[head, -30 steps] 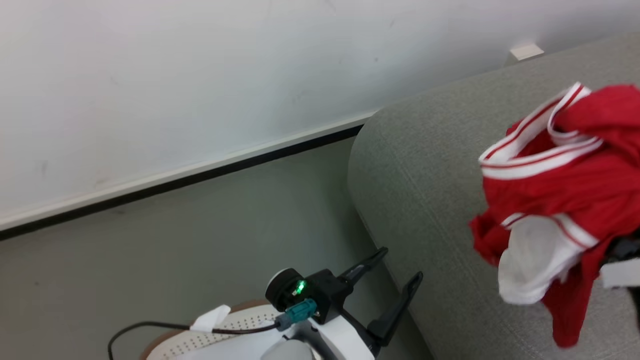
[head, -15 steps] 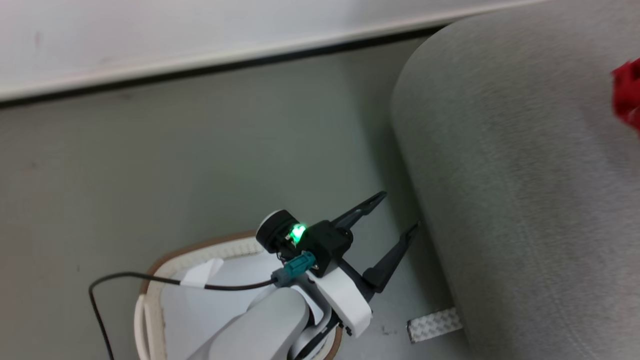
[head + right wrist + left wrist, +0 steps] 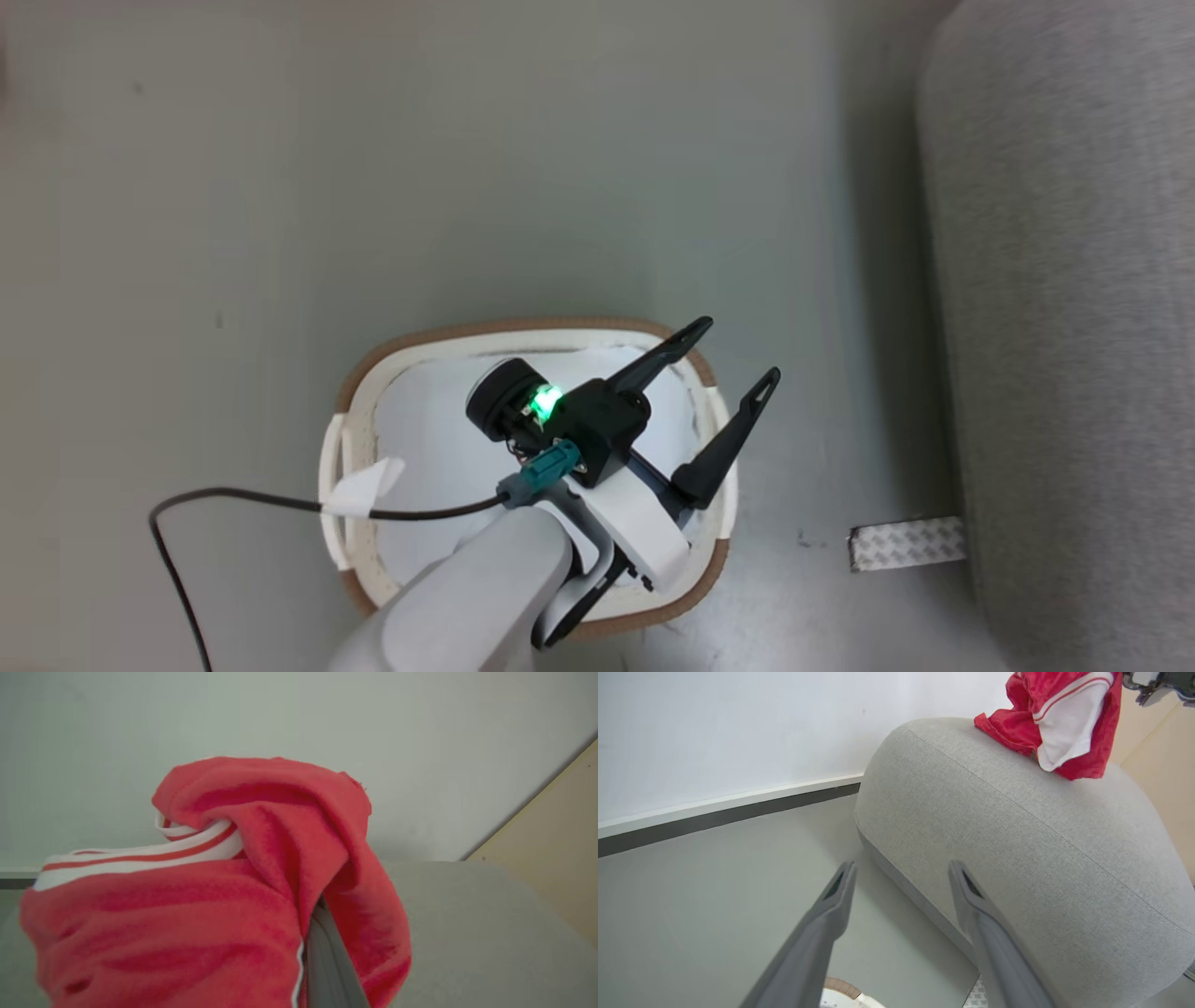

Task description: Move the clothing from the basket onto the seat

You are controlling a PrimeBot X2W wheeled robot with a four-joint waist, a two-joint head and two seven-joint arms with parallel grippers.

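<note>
Gripping a bunch of the red clothing [image 3: 187,914], the right pincer [image 3: 321,942] is clenched, with its two fingers pressed together under the fabric at the bottom centre of the right wrist view. The cloth looks soft and light to me. It hangs in loose folds and will probably sag and slip, so a hold on a thick fold or on the white striped collar [image 3: 140,856] seems the most sure.

In the left wrist view the clothing is at the upper right of the frame, over the rounded top of the grey seat [image 3: 1017,835], and its lowest folds seem to touch it. The left pincer [image 3: 736,353] is released and holds nothing. It hovers over the basket [image 3: 523,327] at the lower centre of the head view, where a pale cloth [image 3: 420,439] lies inside.

A black cable [image 3: 233,502] runs toward the lower left. A small metal strip [image 3: 906,546] lies on the floor [image 3: 373,187] just beside the seat. I see nothing between the clothing and the seat.
</note>
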